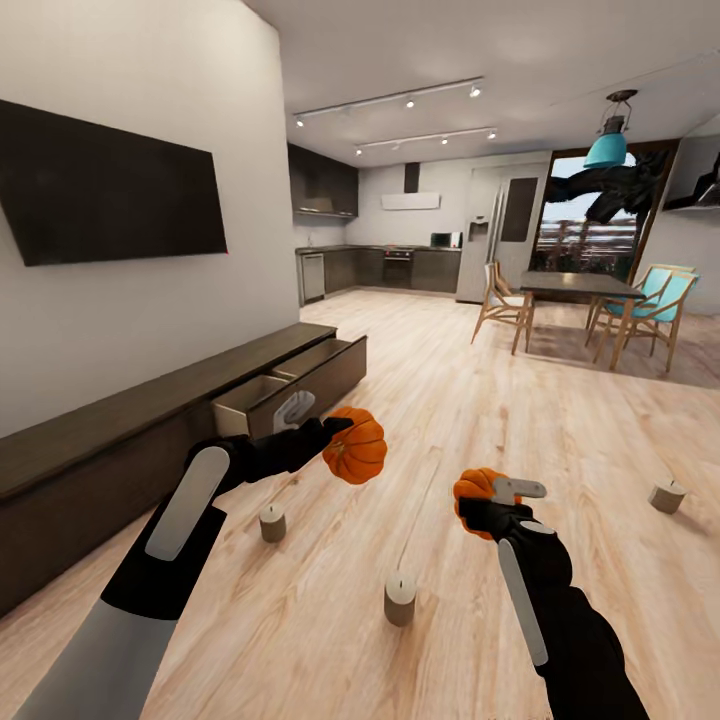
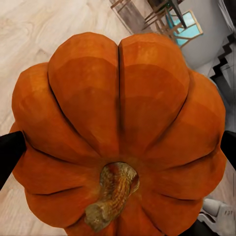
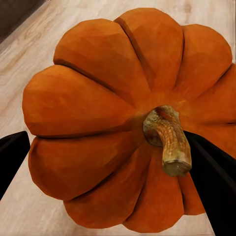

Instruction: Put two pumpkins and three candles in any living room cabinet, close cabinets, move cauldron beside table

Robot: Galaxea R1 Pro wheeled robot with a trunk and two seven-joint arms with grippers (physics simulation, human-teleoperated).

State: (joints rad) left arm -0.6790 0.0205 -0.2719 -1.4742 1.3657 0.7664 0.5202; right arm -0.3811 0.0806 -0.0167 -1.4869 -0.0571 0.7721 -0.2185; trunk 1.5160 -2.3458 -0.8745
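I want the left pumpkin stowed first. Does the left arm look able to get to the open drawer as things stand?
Probably yes. The left gripper, holding a pumpkin, is near the open drawer of the cabinet, with nothing visible between them.

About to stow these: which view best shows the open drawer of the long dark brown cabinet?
The head view: the open drawer of the long dark brown cabinet shows its pale inside, ahead of the left gripper. The wrist views give pumpkin close-ups and floor, nothing recognisable of the drawer.
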